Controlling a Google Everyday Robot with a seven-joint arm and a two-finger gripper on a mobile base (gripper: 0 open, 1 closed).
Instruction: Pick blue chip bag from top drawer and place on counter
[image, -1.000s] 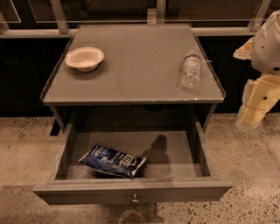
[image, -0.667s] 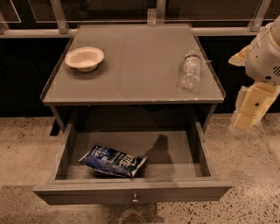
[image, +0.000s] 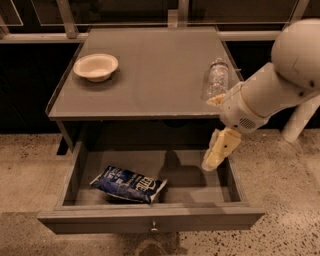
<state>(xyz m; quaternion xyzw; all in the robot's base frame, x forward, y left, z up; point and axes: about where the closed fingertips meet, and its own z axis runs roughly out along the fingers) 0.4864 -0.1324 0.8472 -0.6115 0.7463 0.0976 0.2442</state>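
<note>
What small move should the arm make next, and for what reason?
Probably the pincer should shift left and lower toward the blue chip bag. The bag lies flat in the left front part of the open top drawer, while the pincer hangs over the drawer's right side, apart from the bag, so it cannot grasp yet.

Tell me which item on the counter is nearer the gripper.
The clear plastic bottle at the right edge of the counter; the gripper hangs just below it, over the open drawer. The bowl sits far left.
</note>
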